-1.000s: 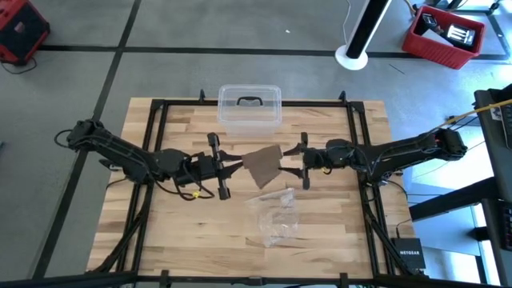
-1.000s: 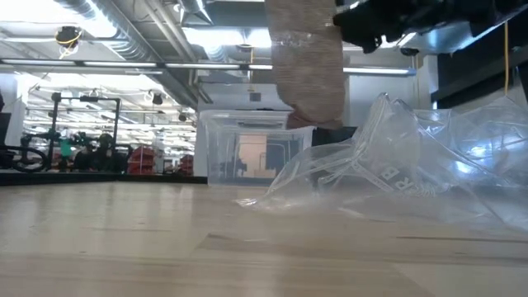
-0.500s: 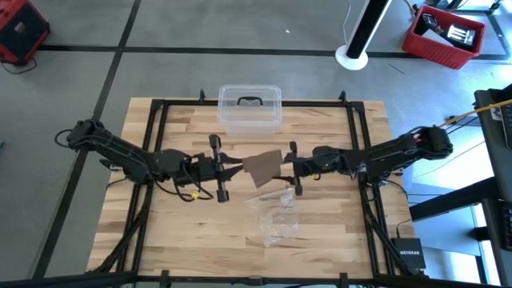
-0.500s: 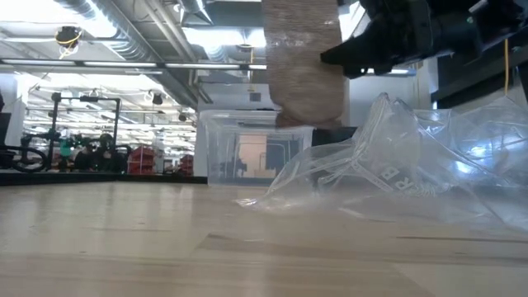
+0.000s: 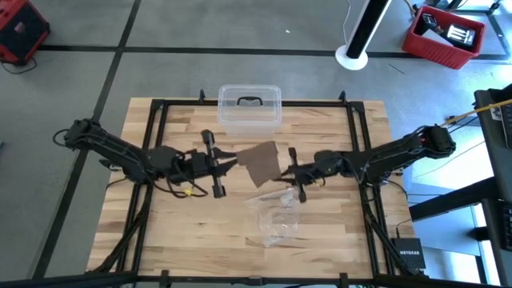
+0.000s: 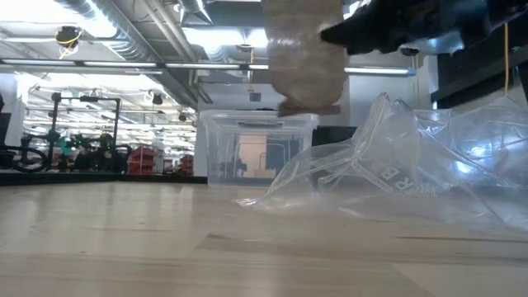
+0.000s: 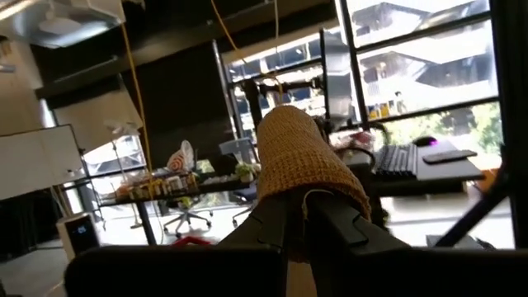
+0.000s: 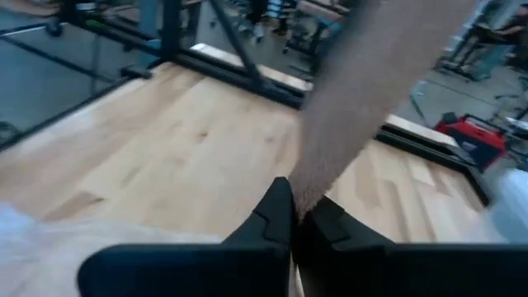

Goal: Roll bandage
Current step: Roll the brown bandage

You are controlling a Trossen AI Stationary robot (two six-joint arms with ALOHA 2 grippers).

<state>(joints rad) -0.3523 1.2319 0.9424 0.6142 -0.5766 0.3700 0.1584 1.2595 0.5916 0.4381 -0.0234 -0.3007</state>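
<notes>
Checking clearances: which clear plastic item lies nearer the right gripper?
The crinkled bag, just beside the right gripper; the lidded box sits at the table's far edge.

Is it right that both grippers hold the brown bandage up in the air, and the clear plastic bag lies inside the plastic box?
Not quite. The bag lies on the table, apart from the box, as the high view shows. The left gripper and right gripper do hold the bandage in the air.

Bandage [image 6: 304, 58] top cut off by low view's upper edge (right wrist view: blurred).
</notes>
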